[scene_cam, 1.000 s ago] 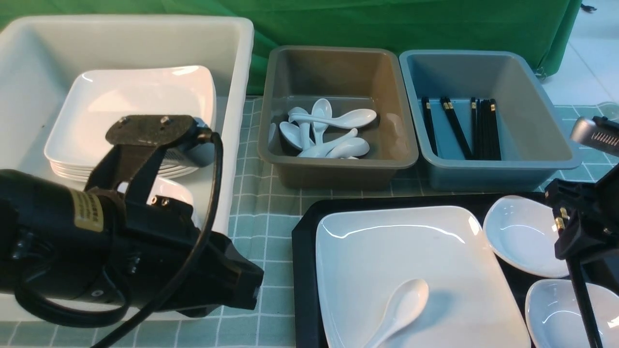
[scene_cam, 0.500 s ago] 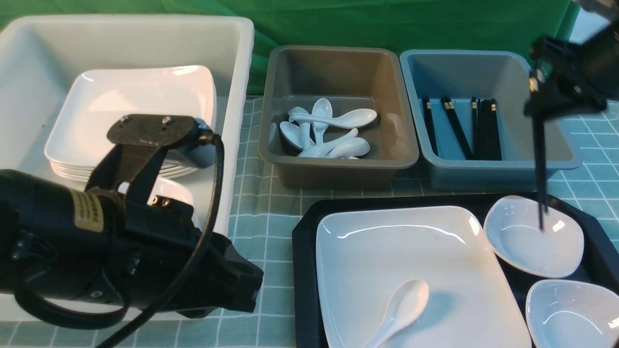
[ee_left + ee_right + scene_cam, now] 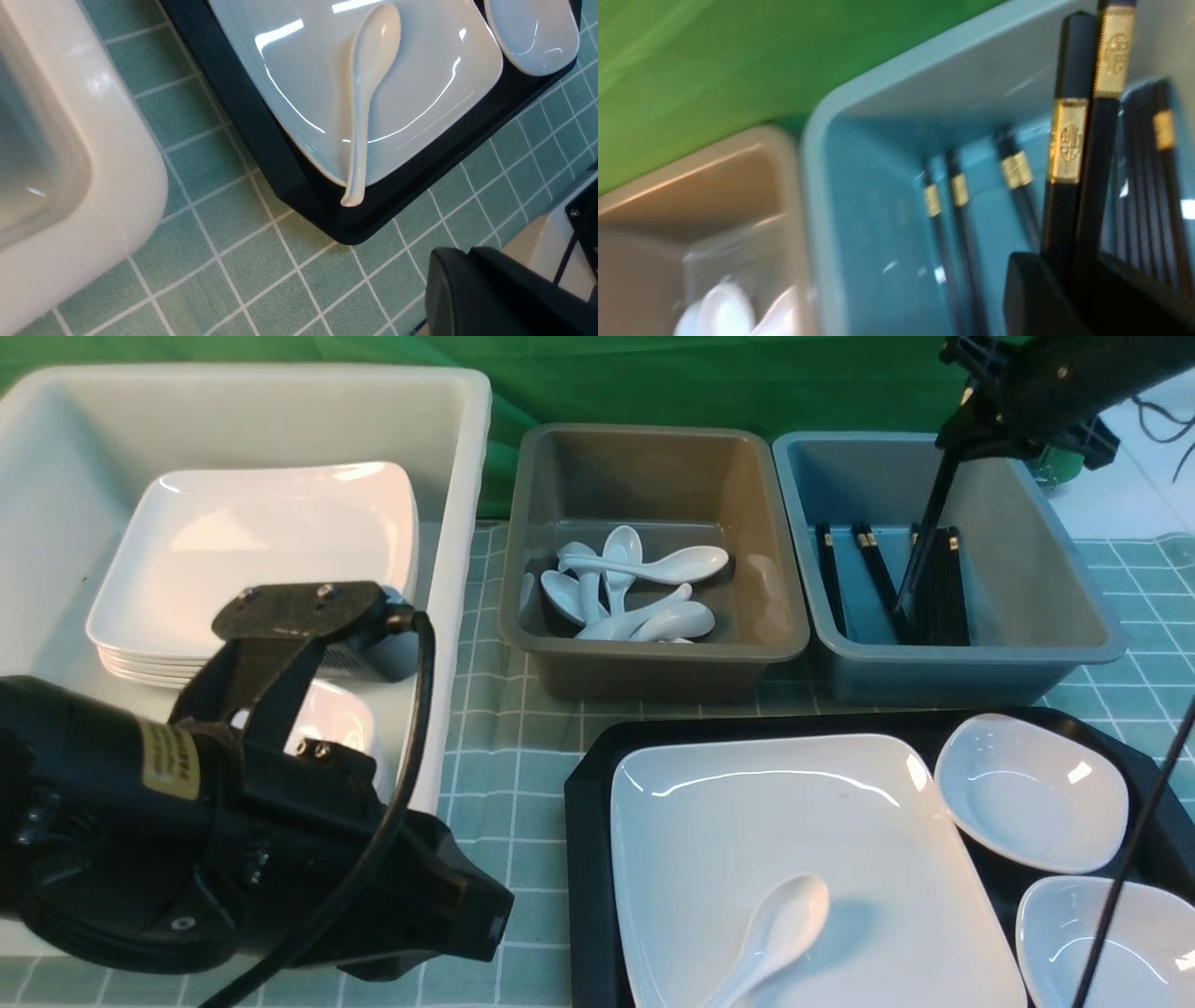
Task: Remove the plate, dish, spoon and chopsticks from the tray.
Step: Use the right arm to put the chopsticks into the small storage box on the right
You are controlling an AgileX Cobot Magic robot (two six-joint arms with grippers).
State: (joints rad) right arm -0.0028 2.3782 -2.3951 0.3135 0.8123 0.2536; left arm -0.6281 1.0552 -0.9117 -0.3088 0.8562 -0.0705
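The black tray (image 3: 588, 803) holds the square white plate (image 3: 794, 821), and the white spoon (image 3: 780, 924) lies on the plate. Two small white dishes (image 3: 1027, 793) (image 3: 1102, 943) sit on the tray's right side. At the top right my right gripper (image 3: 962, 434) is shut on the black chopsticks (image 3: 924, 537), which slant down into the blue bin (image 3: 962, 663). The right wrist view shows the gold-banded chopsticks (image 3: 1069, 186) standing between the jaws of that gripper (image 3: 1069, 266). My left gripper (image 3: 485, 905) is shut and empty, left of the tray above the cloth. The left wrist view shows the spoon (image 3: 369, 84), its handle tip past the plate's edge.
A large white bin (image 3: 457, 523) at the left holds a stack of square plates (image 3: 261, 551). The grey bin (image 3: 653, 653) holds several spoons (image 3: 635, 583). More chopsticks lie on the blue bin's floor. A thin black cable (image 3: 1130, 877) crosses the near right dish.
My right gripper rose from the tray's right side with the chopsticks and carried them back and left over the blue bin. The left arm barely moved.
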